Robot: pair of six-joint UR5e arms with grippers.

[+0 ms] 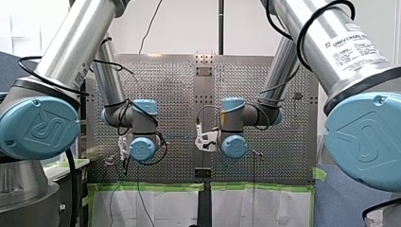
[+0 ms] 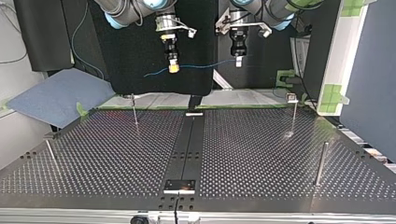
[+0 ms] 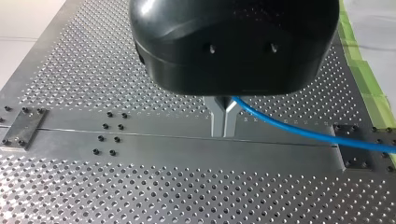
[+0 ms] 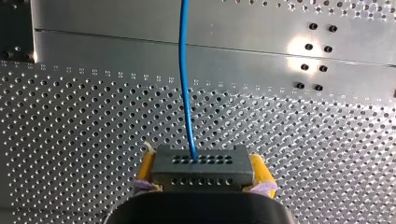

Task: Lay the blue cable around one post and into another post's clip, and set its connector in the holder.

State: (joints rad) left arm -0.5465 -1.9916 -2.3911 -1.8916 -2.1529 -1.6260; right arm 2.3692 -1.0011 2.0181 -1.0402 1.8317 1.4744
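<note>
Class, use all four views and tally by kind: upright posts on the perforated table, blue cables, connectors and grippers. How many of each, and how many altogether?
Posts: 4
Blue cable: 1
Connector: 1
Grippers, my left gripper and my right gripper: 2
Total: 8

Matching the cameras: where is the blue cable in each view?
Front view: not discernible.
Top view: the cable spans between my right tool and left tool.
Left wrist view: cable runs sideways from my left tool.
Right wrist view: cable runs ahead from the connector.
Shared landmark: the plain middle strip.
</note>
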